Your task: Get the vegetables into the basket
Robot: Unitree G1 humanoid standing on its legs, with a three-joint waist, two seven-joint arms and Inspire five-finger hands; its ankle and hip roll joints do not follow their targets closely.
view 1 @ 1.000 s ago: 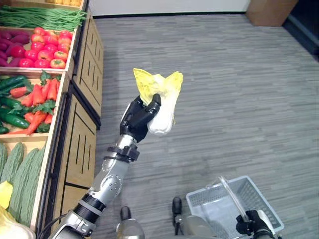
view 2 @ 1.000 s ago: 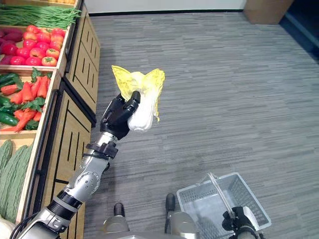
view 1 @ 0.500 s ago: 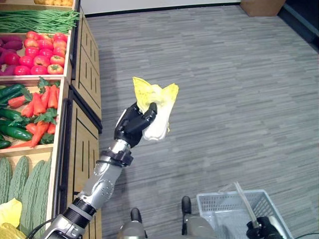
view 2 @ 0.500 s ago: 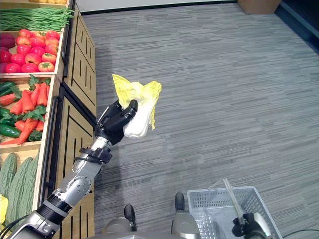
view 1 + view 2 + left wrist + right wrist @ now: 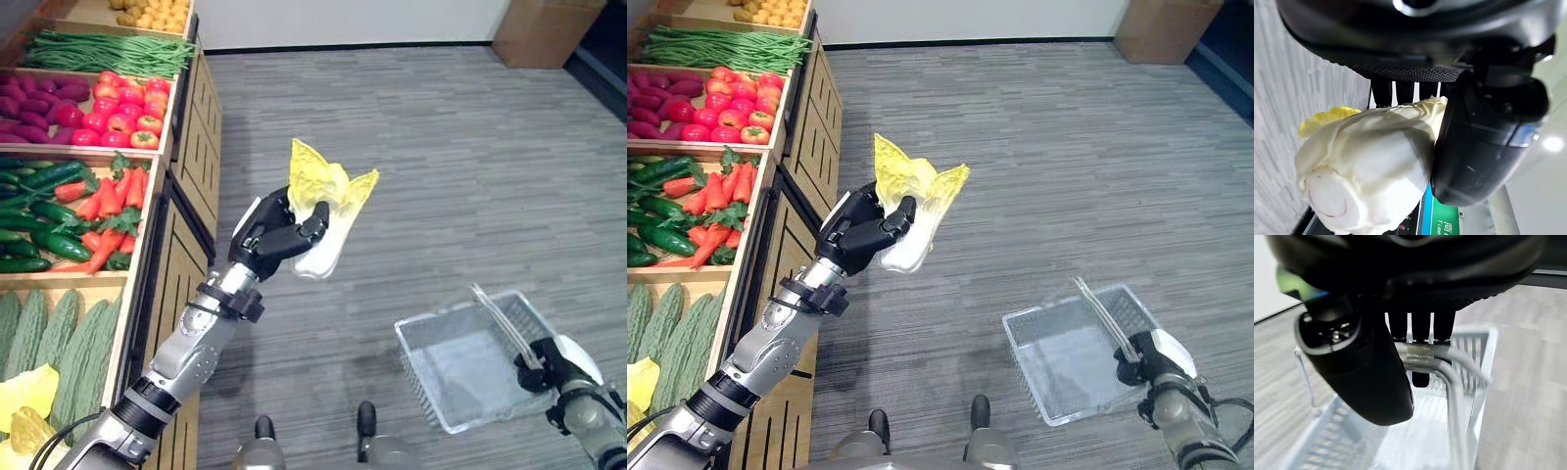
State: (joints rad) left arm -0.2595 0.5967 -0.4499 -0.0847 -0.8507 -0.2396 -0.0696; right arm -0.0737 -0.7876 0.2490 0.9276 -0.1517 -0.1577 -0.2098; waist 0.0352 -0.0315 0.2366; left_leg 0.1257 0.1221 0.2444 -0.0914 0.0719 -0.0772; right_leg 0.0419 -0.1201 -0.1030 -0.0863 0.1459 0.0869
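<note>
Right now my left hand (image 5: 274, 235) is curled round a pale cabbage (image 5: 328, 211), raised over the floor (image 5: 441, 147) beside the vegetable shelves (image 5: 88, 196). Down at my right, my right hand (image 5: 1151, 364) clasps the handle (image 5: 1102, 315) of the basket (image 5: 1068, 357).

one cabbage (image 5: 328, 217), one basket (image 5: 460, 364), two hands

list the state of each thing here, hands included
left hand: shut on the cabbage, raised over the floor
cabbage: held, leaves up, stem end down
right hand: shut on the basket's handle
basket: held up by its handle, nothing inside
</note>
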